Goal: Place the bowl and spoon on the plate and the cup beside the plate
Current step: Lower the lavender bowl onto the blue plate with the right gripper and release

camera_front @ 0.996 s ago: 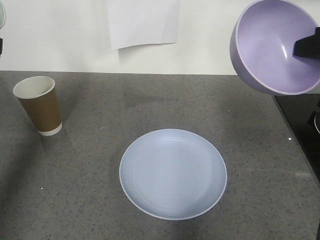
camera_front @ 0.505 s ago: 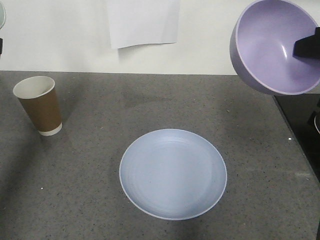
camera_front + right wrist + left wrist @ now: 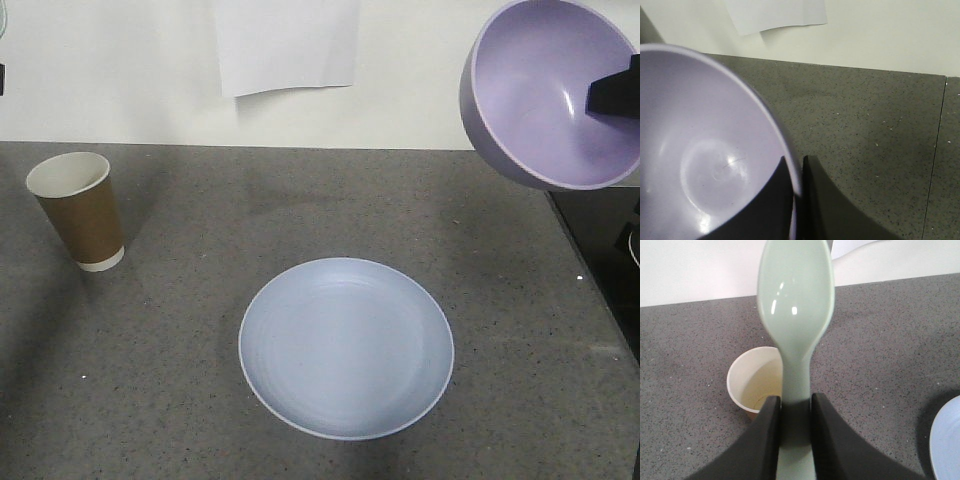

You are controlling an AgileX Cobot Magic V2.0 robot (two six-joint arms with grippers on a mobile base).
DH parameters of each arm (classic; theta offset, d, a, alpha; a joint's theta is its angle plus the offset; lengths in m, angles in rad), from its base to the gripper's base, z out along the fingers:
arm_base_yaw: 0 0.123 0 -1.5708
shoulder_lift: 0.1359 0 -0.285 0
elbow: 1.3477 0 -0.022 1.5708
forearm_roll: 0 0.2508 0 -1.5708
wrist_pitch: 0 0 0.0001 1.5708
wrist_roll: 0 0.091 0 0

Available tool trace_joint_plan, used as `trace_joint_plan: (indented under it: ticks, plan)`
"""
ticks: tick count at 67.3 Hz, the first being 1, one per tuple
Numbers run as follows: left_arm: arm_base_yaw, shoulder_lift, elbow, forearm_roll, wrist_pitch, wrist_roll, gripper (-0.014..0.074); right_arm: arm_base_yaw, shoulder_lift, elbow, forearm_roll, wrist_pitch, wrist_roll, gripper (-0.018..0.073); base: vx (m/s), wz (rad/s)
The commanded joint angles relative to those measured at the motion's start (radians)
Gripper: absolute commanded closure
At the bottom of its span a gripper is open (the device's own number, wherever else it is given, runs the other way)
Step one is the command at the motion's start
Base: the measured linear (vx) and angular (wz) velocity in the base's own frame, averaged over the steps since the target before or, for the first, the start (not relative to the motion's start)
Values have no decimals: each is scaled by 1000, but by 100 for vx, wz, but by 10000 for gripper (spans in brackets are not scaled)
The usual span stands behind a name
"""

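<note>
The pale blue plate (image 3: pixel 346 347) lies flat near the middle of the grey counter. The brown paper cup (image 3: pixel 80 211) stands upright at the far left. High at the upper right the lavender bowl (image 3: pixel 545 90) hangs tilted, its opening toward the camera, with my right gripper (image 3: pixel 612 92) shut on its rim. In the right wrist view the bowl (image 3: pixel 700 160) fills the left side and the right gripper (image 3: pixel 796 172) pinches its wall. My left gripper (image 3: pixel 796 405) is shut on the handle of the mint-green spoon (image 3: pixel 796 300), held above the cup (image 3: pixel 757 377).
A white sheet of paper (image 3: pixel 287 42) hangs on the wall behind the counter. A black surface (image 3: pixel 605 255) borders the counter's right edge. The plate's edge (image 3: pixel 946 440) shows at the lower right of the left wrist view.
</note>
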Motion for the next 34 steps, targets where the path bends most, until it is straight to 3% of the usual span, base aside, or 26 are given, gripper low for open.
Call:
trace_joint_plan:
  ticks: [1,6,10,19,26,34]
  plan:
    - [-5,-24,-26,-16,-67,4,603,-3,-23,-29,56,-74,-7,565,0,0]
    - [-5,-24,-26,-16,-67,4,603,0,-17,-29,95,-111,-26,565,0,0]
    - [-5,-24,-26,-16,-67,4,603,12,-4,-31,152,-113,-104,565,0,0]
    - [-5,-24,-26,-16,-67,4,603,102,76,-78,238,-7,-253,565,0,0]
    - [-5,-24,-26,-16,-67,4,603,212,168,-115,214,67,-283,565,0,0]
    - [-5,-24,-26,-17,-67,4,603,328,284,-121,107,74,-283,565,0,0]
